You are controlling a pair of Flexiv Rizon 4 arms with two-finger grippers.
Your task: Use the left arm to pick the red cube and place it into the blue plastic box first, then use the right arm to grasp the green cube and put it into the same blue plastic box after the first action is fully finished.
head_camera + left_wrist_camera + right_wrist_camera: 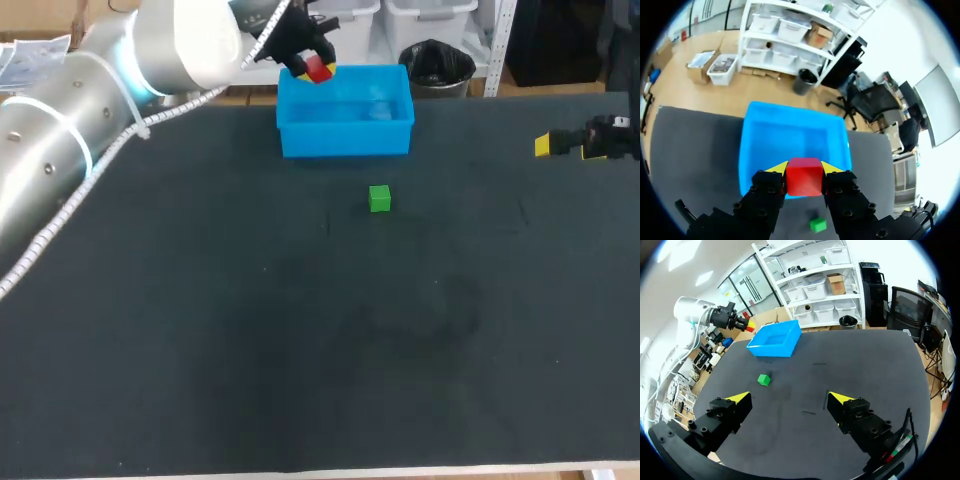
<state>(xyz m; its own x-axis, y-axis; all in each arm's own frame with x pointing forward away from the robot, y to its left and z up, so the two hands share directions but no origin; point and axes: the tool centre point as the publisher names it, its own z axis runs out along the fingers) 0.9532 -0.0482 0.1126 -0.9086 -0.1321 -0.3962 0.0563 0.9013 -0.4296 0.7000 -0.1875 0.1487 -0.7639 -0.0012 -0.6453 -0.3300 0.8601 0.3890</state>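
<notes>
The left gripper [804, 167] is closed on the red cube [804, 177], with a yellow-tipped finger pressed to each of two opposite faces. It holds the cube in the air at the blue plastic box [345, 140], which stands at the far side of the table [300, 350]. From the head view the cube sits over the box's far-left corner, while the left wrist view shows it against the box's near wall. I therefore can't tell whether it hangs fully over the open inside. To do this step well, the cube should be carried toward the middle of the box and away from the rim. It should then be lowered between the walls before the fingers part, so it drops a short way and cannot bounce out or catch an edge. After that the arm should lift straight up and clear of the box. The green cube [379, 198] lies on the table just near of the box, a little right of its middle, and apart from it. The right gripper [790, 400] hangs at the right edge of the table with its fingers spread wide and nothing between them. It should wait there until the red cube is resting in the box.
</notes>
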